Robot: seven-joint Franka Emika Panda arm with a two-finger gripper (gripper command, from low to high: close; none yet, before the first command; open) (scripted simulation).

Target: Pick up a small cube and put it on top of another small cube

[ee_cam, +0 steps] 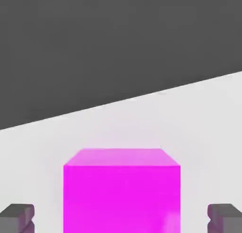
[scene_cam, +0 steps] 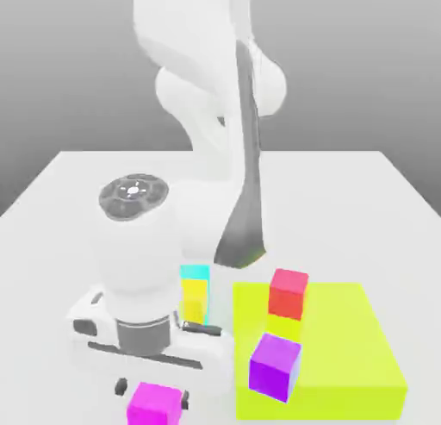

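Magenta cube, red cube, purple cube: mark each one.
magenta cube [ee_cam: 122, 194], hand view, centre of the near face.
red cube [scene_cam: 288, 294], exterior view, middle of its front face.
purple cube [scene_cam: 274, 368], exterior view, middle of its front face.

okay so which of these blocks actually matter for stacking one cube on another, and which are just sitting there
Part of the job:
- magenta cube, between the fingers, not yet gripped
- a second small cube as the base, perhaps the red cube or purple cube; which one I cannot tell

Just lying about:
- yellow-green slab
- yellow block with cyan top
- white table
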